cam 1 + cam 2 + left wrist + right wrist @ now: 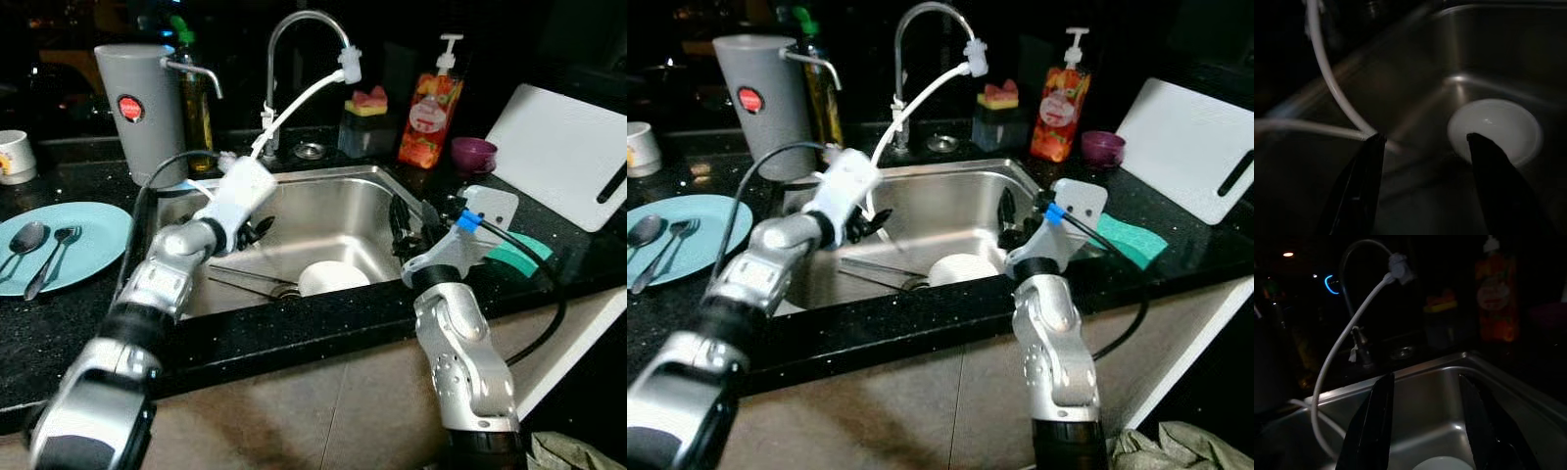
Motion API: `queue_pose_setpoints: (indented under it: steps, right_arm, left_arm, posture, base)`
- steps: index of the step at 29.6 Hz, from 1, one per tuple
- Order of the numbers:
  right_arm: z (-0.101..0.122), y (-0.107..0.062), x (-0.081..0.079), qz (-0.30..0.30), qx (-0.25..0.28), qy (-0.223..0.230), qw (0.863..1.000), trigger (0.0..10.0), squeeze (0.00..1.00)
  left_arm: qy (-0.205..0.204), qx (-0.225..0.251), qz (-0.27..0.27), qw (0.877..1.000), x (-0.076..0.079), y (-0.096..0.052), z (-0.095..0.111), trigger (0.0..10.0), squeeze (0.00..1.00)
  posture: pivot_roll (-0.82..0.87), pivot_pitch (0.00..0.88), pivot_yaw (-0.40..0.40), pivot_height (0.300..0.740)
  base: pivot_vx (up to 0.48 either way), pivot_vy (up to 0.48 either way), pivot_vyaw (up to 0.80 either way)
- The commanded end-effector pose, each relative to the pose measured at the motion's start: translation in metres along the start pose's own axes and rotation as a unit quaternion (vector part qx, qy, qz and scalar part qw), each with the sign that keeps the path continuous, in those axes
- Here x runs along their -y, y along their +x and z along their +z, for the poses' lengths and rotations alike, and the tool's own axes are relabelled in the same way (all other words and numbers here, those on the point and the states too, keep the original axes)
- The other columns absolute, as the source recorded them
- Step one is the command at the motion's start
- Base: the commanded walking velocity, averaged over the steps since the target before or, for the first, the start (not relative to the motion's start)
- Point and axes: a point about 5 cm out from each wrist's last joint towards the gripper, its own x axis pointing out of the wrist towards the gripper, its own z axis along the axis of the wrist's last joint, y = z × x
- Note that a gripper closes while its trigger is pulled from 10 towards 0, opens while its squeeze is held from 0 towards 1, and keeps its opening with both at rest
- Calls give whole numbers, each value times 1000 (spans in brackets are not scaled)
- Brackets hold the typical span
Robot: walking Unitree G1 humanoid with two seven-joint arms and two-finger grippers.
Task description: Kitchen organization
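a white bowl (331,277) lies on the floor of the steel sink (323,201). the left gripper (1422,147) hangs above it, fingers spread and empty; the right gripper (1425,396) hovers at the sink's right wall, also spread. a teal plate (93,230) with spoon (25,238) and fork (54,257) sits on the counter left.

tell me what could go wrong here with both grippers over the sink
The open left gripper hangs right beside the thin white hose running from the curved steel faucet; it could snag and tug it. The round white bowl lies in the steel sink, so the fingers may slip off. The open right gripper could collide with the left one.
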Motion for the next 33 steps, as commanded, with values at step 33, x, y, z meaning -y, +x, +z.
queue_pose_setpoints:
  steps: [33]
  right_arm:
    - [-11, -29, 27, -9, -34, -40, 999, 10000, 0]
  left_arm:
    - [-37, 44, 110, 992, 43, -117, -5, 10000, 0]
  posture:
    - [172, 117, -58, 740]
  base:
    - [0, 0, 0]
